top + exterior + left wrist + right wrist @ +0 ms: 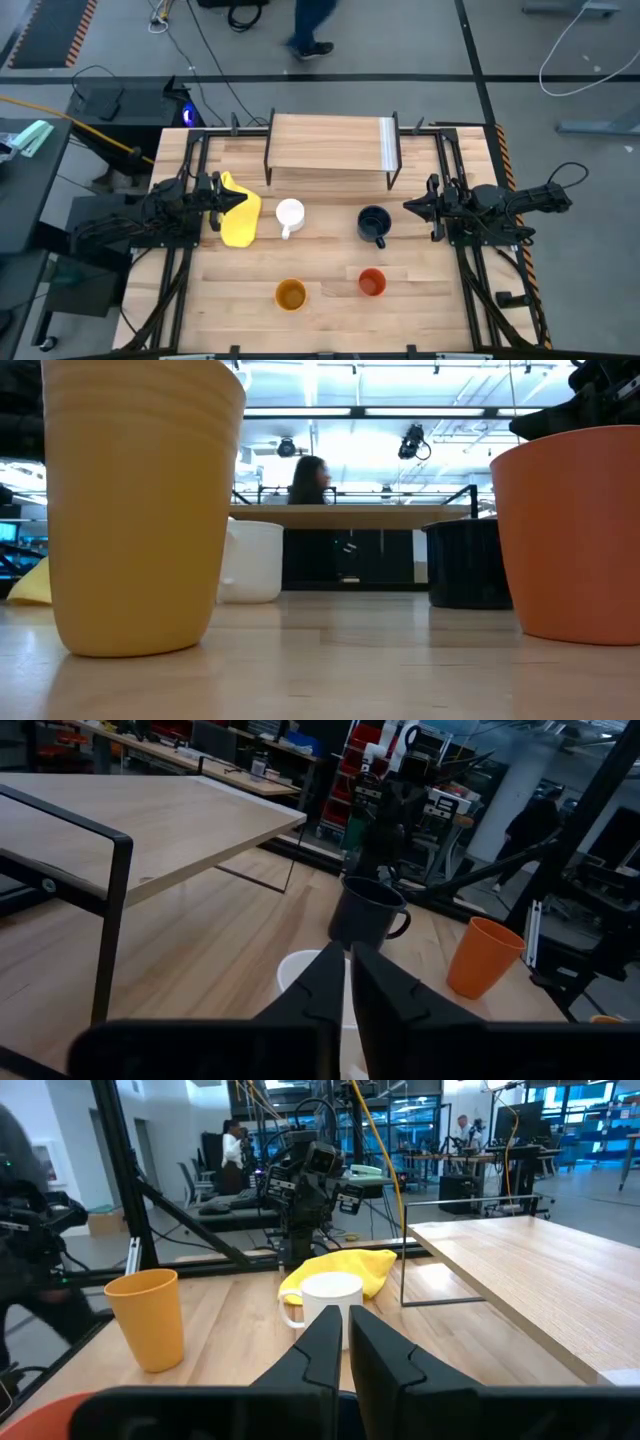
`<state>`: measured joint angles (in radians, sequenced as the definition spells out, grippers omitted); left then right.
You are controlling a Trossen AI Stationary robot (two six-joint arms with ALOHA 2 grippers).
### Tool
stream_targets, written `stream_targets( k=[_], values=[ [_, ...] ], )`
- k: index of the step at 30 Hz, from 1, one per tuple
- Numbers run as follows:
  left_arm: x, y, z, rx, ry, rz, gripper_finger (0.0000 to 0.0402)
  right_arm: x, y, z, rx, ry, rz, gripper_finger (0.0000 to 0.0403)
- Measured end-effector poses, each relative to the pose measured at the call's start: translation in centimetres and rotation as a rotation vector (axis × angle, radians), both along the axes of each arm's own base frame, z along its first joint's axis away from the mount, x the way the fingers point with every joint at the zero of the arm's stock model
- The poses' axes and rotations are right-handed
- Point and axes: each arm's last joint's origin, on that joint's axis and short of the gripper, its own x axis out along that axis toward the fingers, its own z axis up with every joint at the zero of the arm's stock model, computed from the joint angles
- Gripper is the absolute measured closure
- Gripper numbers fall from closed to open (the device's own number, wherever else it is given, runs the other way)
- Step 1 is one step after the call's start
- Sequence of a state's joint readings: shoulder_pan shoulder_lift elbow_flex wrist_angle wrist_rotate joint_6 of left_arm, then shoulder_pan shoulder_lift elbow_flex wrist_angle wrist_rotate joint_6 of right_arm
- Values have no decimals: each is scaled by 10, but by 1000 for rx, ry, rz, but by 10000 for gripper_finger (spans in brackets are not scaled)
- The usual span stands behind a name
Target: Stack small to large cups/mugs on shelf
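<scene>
While four cups sit untouched, left claw (240, 199) and right claw (408, 206) well above the table, level, facing inward, fingers together.

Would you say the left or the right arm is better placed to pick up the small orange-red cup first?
Probably the right. The orange-red cup stands on the right half of the table, nearer the right gripper than the left gripper. Both arms wait at the sides, holding nothing.
</scene>
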<state>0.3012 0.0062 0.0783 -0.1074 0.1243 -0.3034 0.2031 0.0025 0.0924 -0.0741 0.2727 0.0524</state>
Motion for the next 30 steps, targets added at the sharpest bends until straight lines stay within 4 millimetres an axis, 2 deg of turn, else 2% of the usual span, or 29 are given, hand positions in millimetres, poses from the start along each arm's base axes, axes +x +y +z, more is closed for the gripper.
stream_targets(
  k=[30],
  values=[
    [0, 0, 3, -27, -39, 0, 366, 0, 0, 0, 0, 0, 0, 373]
  ],
)
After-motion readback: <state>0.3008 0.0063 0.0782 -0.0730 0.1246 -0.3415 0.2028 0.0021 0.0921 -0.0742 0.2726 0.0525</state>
